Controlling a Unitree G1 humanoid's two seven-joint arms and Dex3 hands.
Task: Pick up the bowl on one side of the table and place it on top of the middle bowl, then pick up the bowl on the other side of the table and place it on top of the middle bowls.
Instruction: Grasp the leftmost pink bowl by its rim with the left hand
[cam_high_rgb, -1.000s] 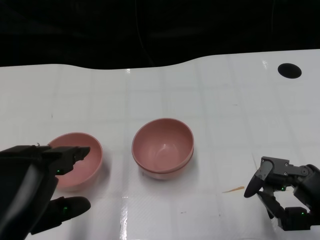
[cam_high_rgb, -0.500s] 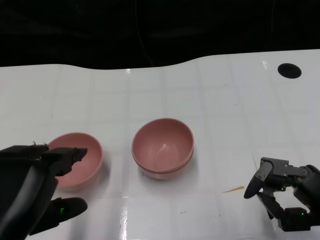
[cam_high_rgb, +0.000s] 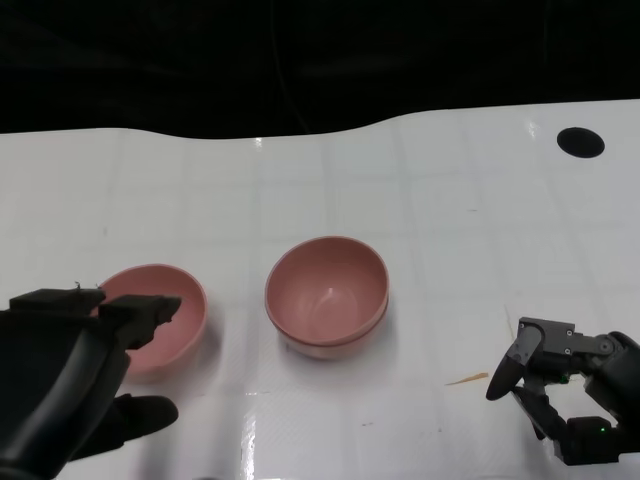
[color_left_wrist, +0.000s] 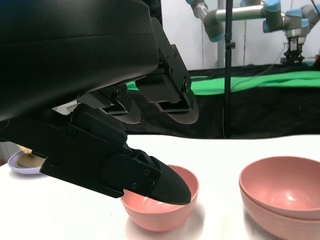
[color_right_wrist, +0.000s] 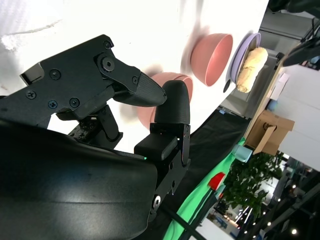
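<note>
Since a second ago the left hand (cam_high_rgb: 75, 380) has slid slightly lower and nearer the camera; its spread fingers hold nothing and hover over the near rim of the left pink bowl (cam_high_rgb: 170, 325). That bowl sits on the white desk (cam_high_rgb: 450, 260), just left of the stacked middle bowls (cam_high_rgb: 326, 296). Off to the right, the right hand (cam_high_rgb: 560, 390) rests empty, fingers nearly shut.
</note>
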